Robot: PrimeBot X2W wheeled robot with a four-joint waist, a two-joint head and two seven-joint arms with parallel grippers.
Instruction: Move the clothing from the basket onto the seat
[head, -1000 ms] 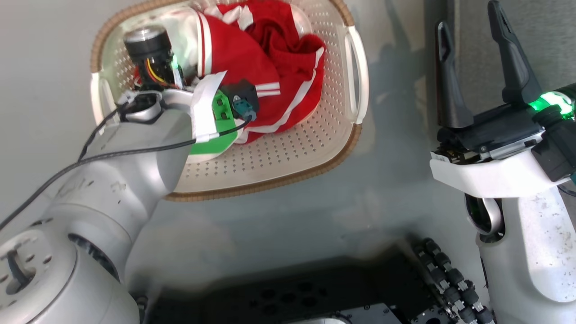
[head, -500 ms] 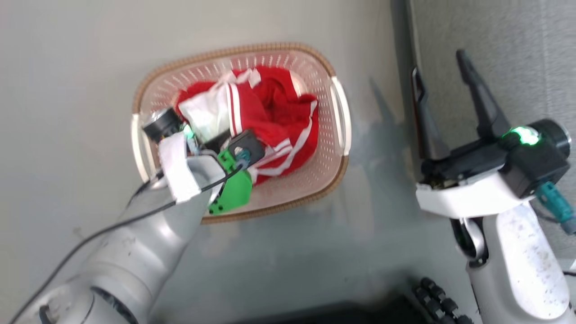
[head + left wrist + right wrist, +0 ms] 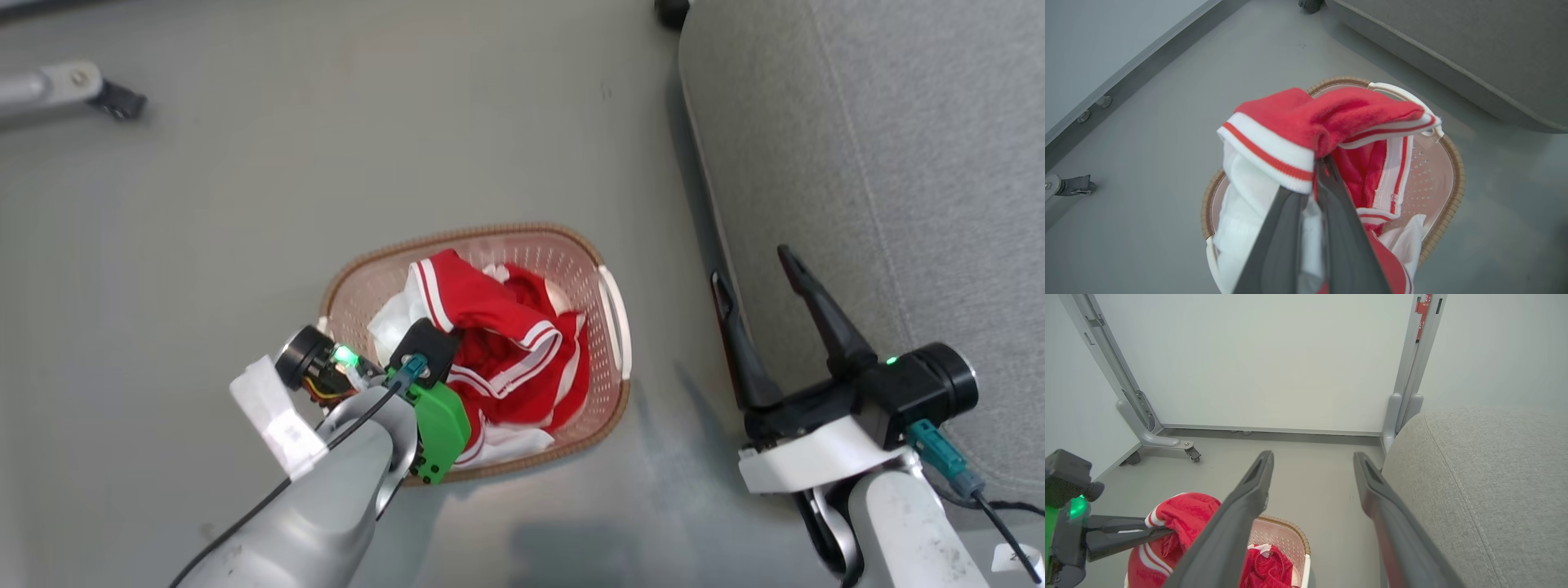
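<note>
The left gripper [image 3: 1321, 161] is clamped tight on the clothing [image 3: 1331, 118]. Its 2 dark fingers [image 3: 1280, 228] are pressed together on a fold of red fabric, just beside a white band with 1 red stripe. The pinched piece is raised above the basket [image 3: 1453, 179]. Its red top spreads over the fingertips and its white part hangs down into the basket. In the right wrist view the left gripper [image 3: 1167, 530] reaches in from the left with the red bundle [image 3: 1182, 512] at its tips, above the basket rim [image 3: 1294, 524].

More red clothing [image 3: 490, 327] with white stripe trim lies bunched inside the basket [image 3: 490, 231], filling most of it. The basket stands on a smooth grey floor [image 3: 326, 163]. It is dusty pink, dotted with holes, with a brown woven-look rim and a white handle on its right side.

The right gripper [image 3: 751, 269] is to the right of the basket, apart from it and holding nothing. Its 2 long fingers are spread wide and point away from the robot. It hangs over the near edge of the seat [image 3: 898, 163].

The seat is a large grey woven cushion with a stitched seam, to the right of the basket, separated from it by a strip of floor. No clothing lies on the part of the seat in view.

Beyond the basket stands a pale wall panel [image 3: 1269, 355]. A grey frame leg [image 3: 1147, 433] with a small caster rests on the floor to the basket's far left.
</note>
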